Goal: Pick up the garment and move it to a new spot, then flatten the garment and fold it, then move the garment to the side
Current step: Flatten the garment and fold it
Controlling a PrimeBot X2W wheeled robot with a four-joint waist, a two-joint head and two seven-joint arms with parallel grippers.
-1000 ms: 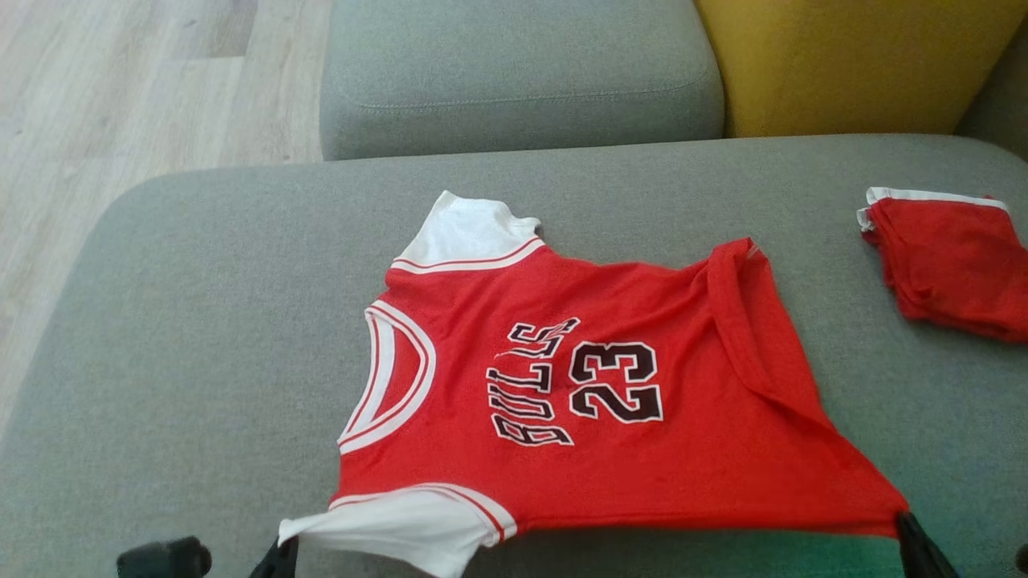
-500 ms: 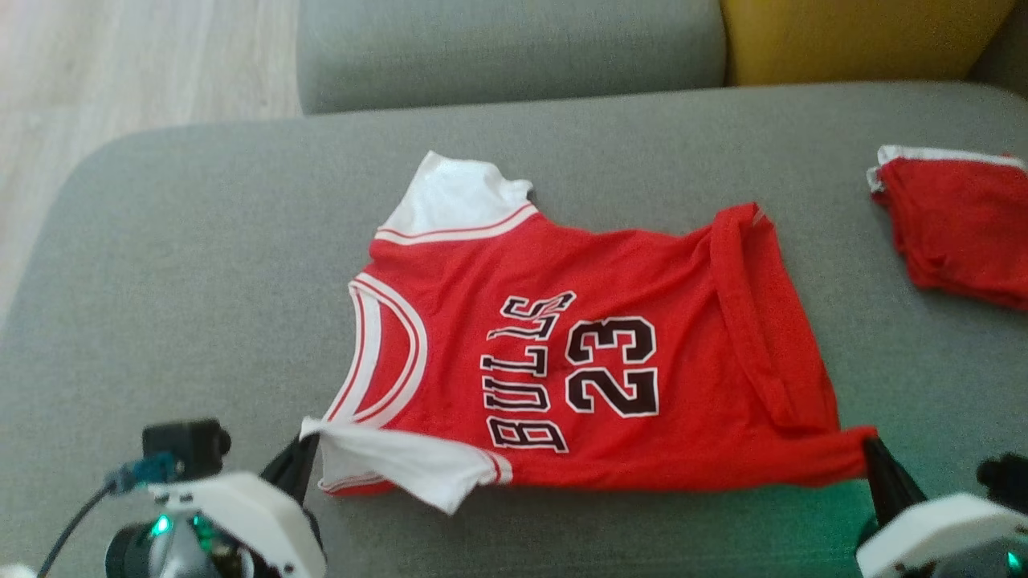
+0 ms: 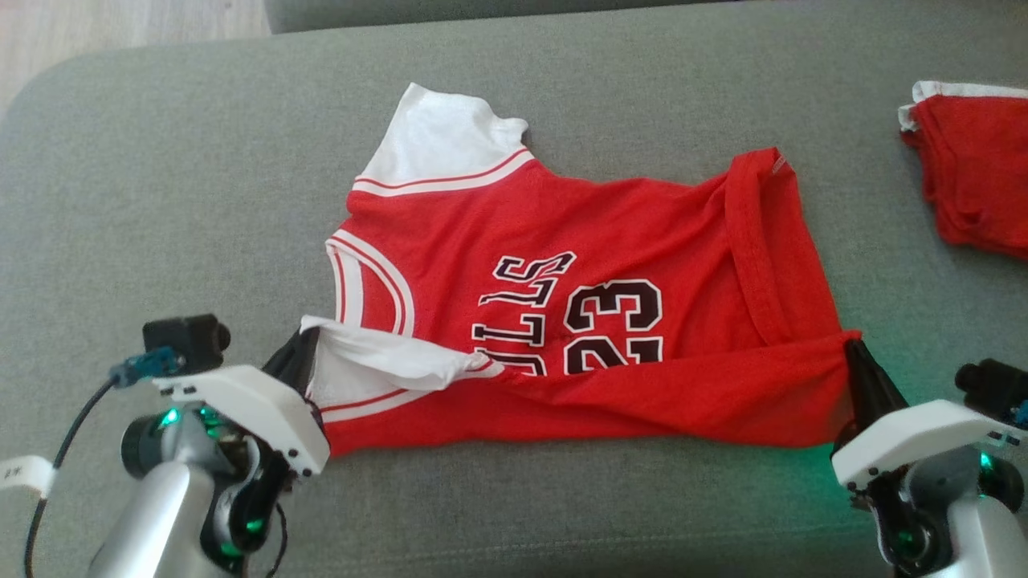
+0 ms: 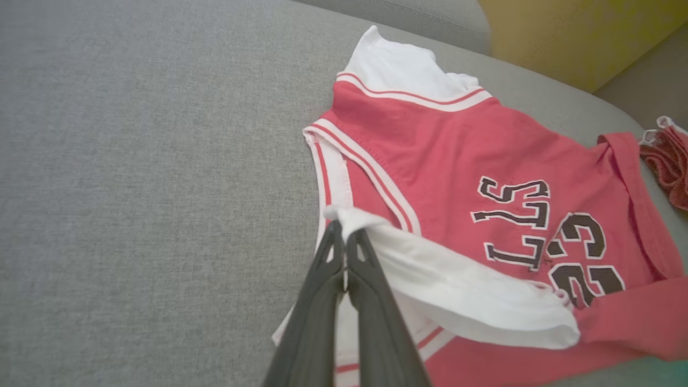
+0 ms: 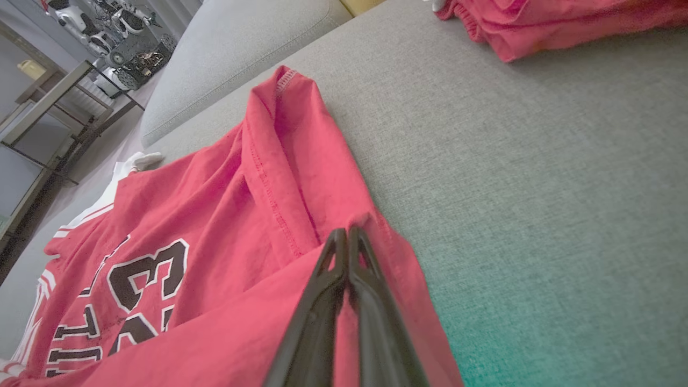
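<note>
A red shirt [image 3: 610, 233], likely light and floppy, lies on the sofa cushion [image 3: 161, 201], my left tool [image 4: 344, 244] clamped on its sleeve [image 4: 457, 301] at 8 o'clock, my right tool [image 5: 346, 242] on the hem corner [image 5: 376, 223] at 4 o'clock.

You can read the black, white-edged letters "LLS" [image 3: 522, 301] on the chest of the red and white fabric jersey [image 3: 626, 217]. The rest of that word is hidden under a folded-over red edge [image 3: 642, 393]. Beside the letters stands the number "23" [image 3: 614, 309], its lower part covered by the same fold. The small white tag [image 3: 24, 474] on the dark cable [image 3: 60, 441] is too small for you to read.
</note>
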